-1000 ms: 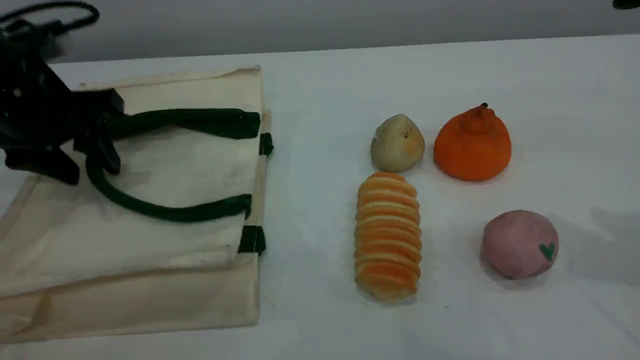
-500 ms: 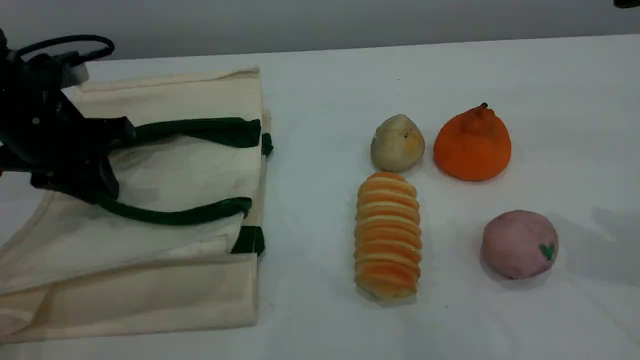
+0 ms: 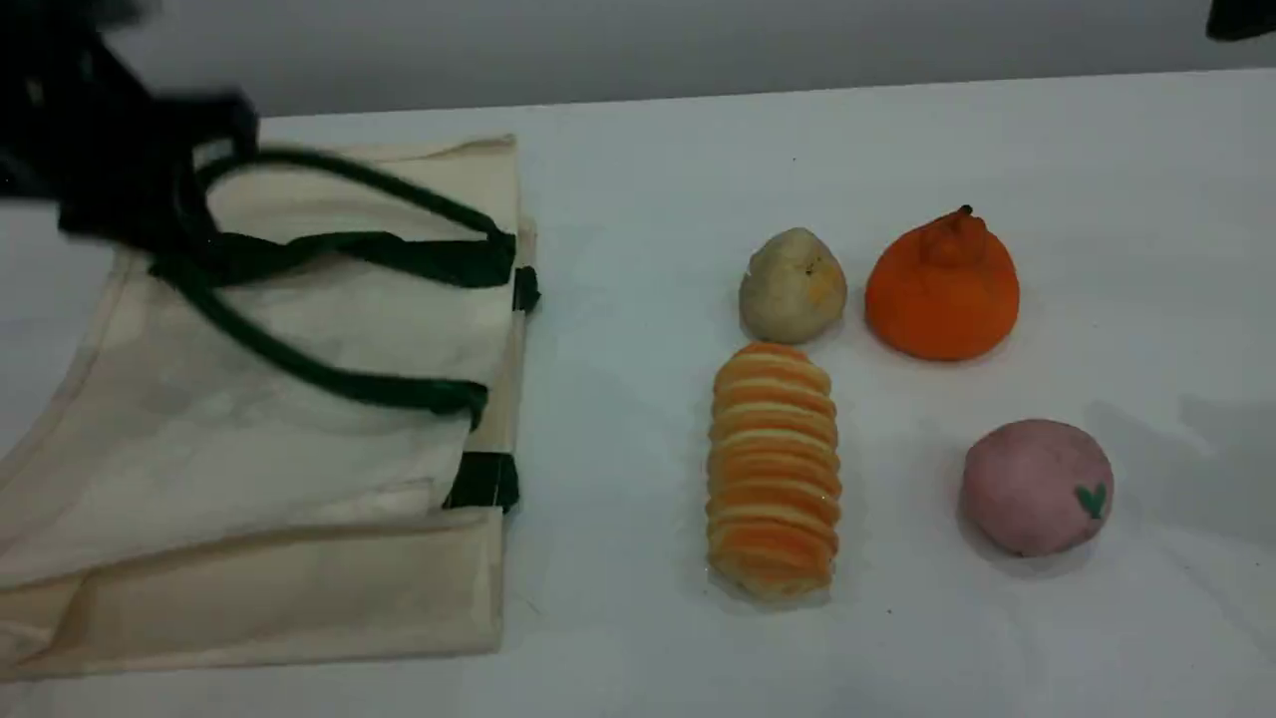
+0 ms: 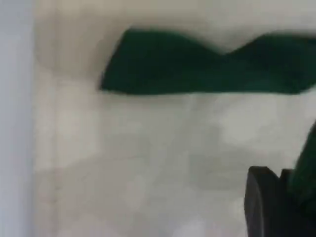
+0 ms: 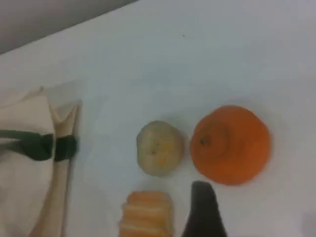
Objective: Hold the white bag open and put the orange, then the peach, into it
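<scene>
step: opening the white bag (image 3: 299, 419); no fruit loaded yet
left gripper (image 3: 150, 189): clamped on the green rope handle (image 3: 329, 179), raised off the canvas
right gripper (image 5: 205, 217): jaws apart, empty, above the fruits
orange (image 3: 942, 289): on table, 3 o'clock of the beige lump (image 3: 793, 284)
peach (image 3: 1037, 486): 5 o'clock of the orange, apart
bread roll (image 3: 773, 469): 6 o'clock of the lump
next: lift handle until the mouth gapes, then right gripper goes for the orange
</scene>
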